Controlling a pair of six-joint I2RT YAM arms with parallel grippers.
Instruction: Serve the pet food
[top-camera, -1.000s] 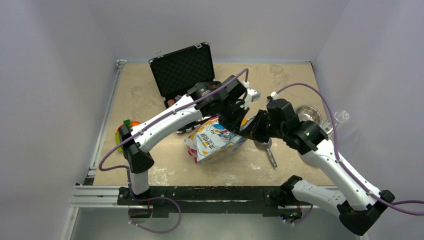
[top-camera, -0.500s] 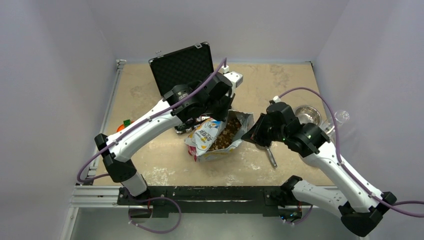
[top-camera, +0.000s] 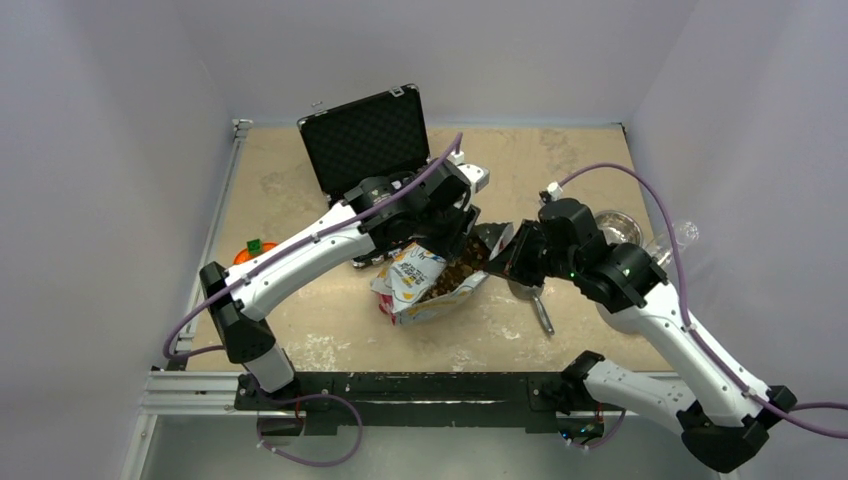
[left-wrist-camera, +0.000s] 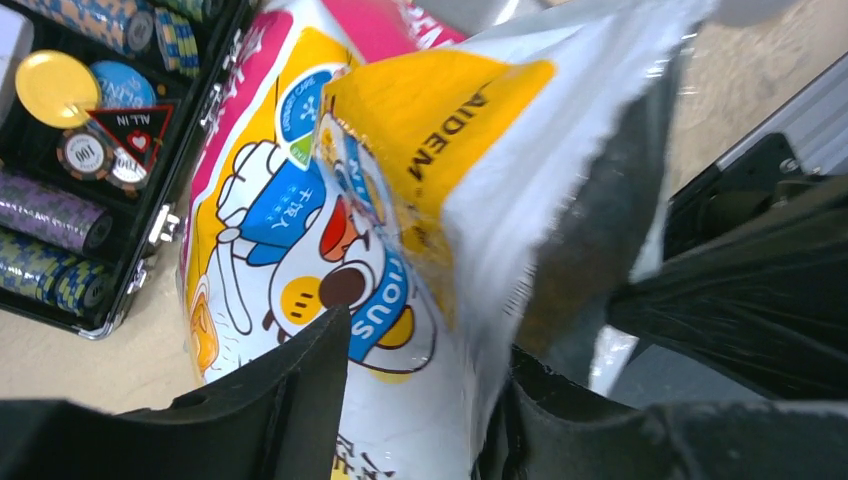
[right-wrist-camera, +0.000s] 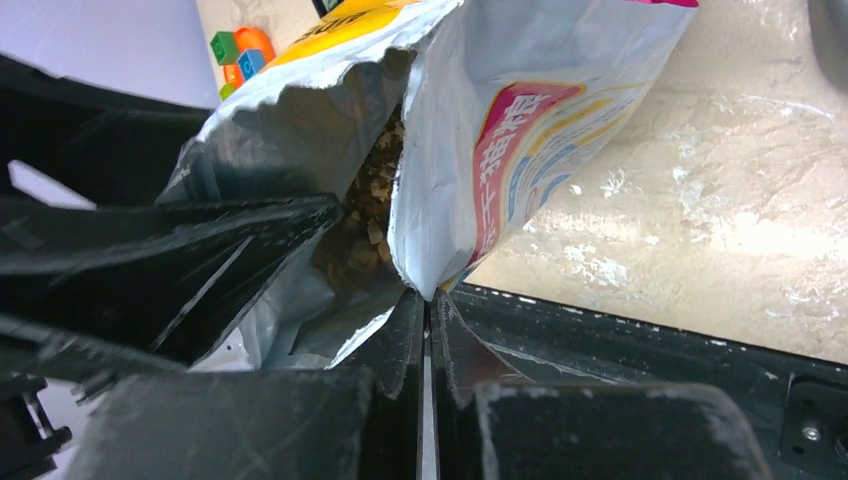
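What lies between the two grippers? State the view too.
The open mouth of the crinkly printed bag, small brown kibble pellets inside, seen in the top external view.

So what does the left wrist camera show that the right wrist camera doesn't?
Only the left wrist view: an open black case of round poker chips, and the cartoon front of the crinkly white, yellow and pink printed bag. Only the right wrist view: small brown kibble pellets inside the bag's open mouth, and green and orange toy blocks. Both: the bag, with the left tool open at its edge in one and pinched by the right tool in the other, and the beige marbled tabletop.
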